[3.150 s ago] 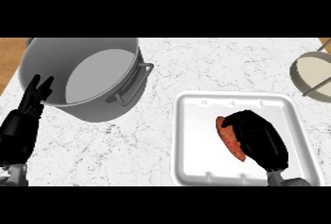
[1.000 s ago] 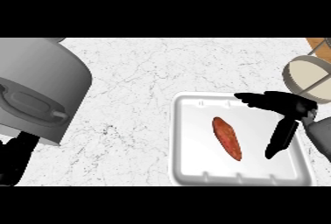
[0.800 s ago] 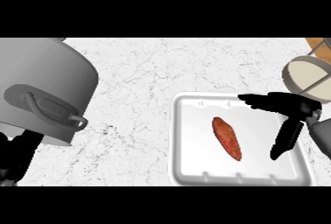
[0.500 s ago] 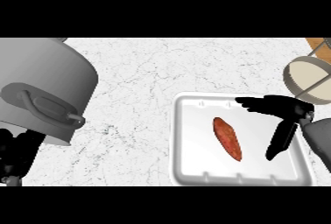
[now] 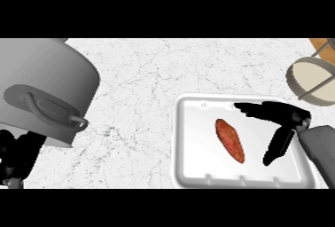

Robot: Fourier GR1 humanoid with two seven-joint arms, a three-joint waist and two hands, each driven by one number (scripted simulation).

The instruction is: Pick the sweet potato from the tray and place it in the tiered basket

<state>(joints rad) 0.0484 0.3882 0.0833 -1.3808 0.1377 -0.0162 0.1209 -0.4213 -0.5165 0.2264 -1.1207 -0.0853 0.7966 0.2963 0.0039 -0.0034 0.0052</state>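
Sweet potato [image 5: 230,140] lying in white tray [image 5: 196,173], untouched. Right hand [image 5: 280,120] hovering over tray beside it, fingers spread, holding nothing. Tiered basket [image 5: 313,80] sitting at right edge. Grey pot [image 5: 46,93] hiding left hand [image 5: 18,155]; fingers unreadable.

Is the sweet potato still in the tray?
Yes. The sweet potato lies in the white tray, beside the open right hand.

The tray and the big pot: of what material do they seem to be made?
The tray looks like white moulded plastic or foam: smooth, matte, with rounded rim and small ribs along its near wall. The pot looks like brushed metal, perhaps steel or aluminium: grey, soft sheen, with a looped handle.
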